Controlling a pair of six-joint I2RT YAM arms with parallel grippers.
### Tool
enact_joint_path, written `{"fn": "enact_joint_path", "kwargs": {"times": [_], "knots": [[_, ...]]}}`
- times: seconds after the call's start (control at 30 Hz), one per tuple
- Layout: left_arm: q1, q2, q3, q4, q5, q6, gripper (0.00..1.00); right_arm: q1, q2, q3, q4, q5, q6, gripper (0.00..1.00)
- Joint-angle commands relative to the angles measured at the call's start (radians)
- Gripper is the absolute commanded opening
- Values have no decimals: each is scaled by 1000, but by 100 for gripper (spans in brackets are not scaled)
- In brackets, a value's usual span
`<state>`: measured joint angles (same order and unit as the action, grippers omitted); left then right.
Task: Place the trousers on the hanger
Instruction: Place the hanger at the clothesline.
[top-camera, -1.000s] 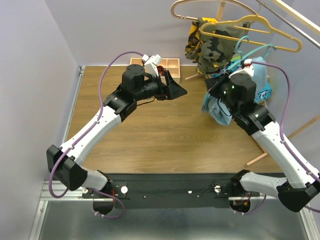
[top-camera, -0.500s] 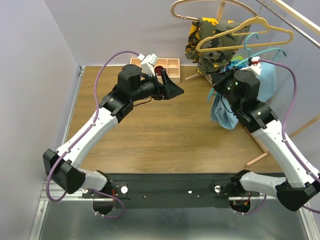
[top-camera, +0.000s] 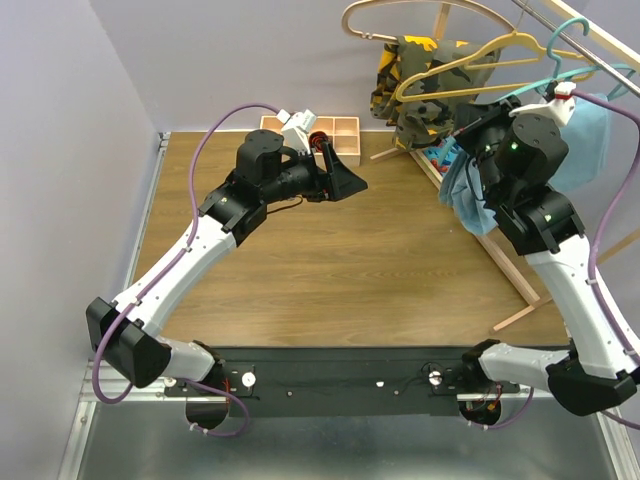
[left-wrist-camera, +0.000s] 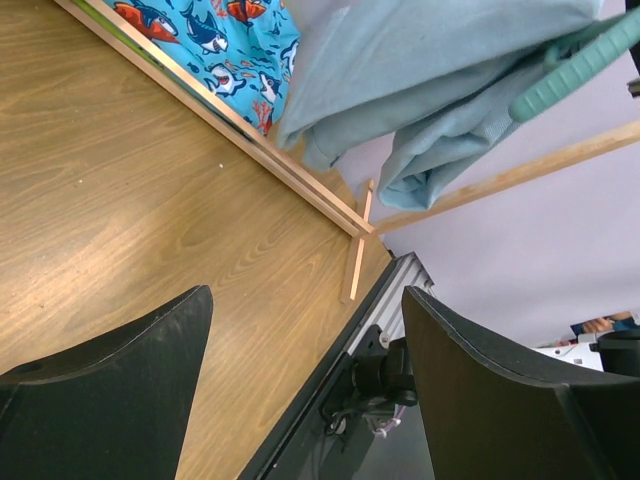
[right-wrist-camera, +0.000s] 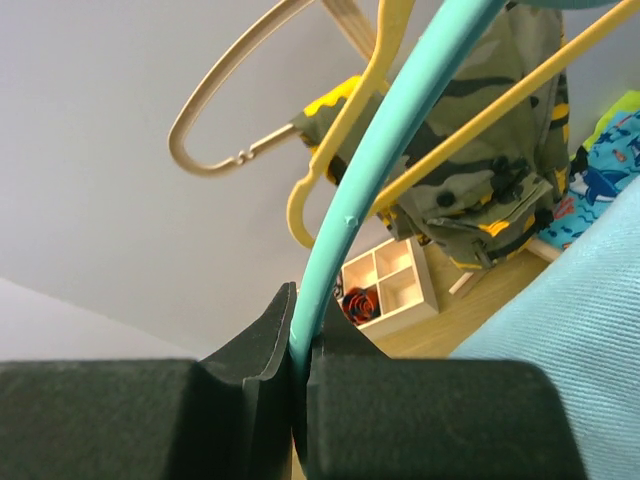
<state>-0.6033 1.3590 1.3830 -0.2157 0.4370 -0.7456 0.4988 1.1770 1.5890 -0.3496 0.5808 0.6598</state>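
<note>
Our right gripper (right-wrist-camera: 302, 345) pinches thin teal hanger (right-wrist-camera: 400, 130) high so draped sky-blue cloth trousers (top-camera: 592, 140) hang free; left gripper (left-wrist-camera: 307, 300) spread.

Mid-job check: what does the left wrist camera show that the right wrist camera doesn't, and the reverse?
Left wrist only: the left end effector, open with nothing between its fingers, and the table's metal near edge. Right wrist only: the right end effector shut on the thin teal hanger, the yellow hanger, the pale wooden hanger, the camouflage garment and the small wooden compartment box. Both: the teal hanger, the light sky-blue cloth trousers draped over it, and the blue shark-print cloth.
</note>
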Motion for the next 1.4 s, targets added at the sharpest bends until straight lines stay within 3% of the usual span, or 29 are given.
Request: {"fn": "enact_joint_path", "kwargs": {"times": [0.0, 0.53, 1.03, 1.13, 1.17, 1.23, 1.27, 1.37], "knots": [[4, -32, -7, -11, -14, 25, 84, -57, 10, 63, 116, 1, -92, 1], [13, -34, -6, -20, -21, 31, 85, -258, 49, 54, 132, -199, -3, 1], [25, -29, 4, -37, -52, 49, 84, -301, -22, -103, 136, -245, 40, 1], [23, -35, 10, -56, -89, 72, 85, -301, -54, -132, 126, -263, 29, 32], [25, -38, 11, -63, -101, 78, 84, -301, -62, -144, 120, -263, 31, 56], [25, -43, 13, -71, -141, 98, 85, -301, -86, -153, 91, -262, 31, 70], [28, -44, 14, -82, -150, 104, 85, -301, -94, -158, 78, -260, 24, 85], [40, -47, 17, -97, -184, 126, 85, -301, -122, -170, 18, -243, 12, 97]]}}
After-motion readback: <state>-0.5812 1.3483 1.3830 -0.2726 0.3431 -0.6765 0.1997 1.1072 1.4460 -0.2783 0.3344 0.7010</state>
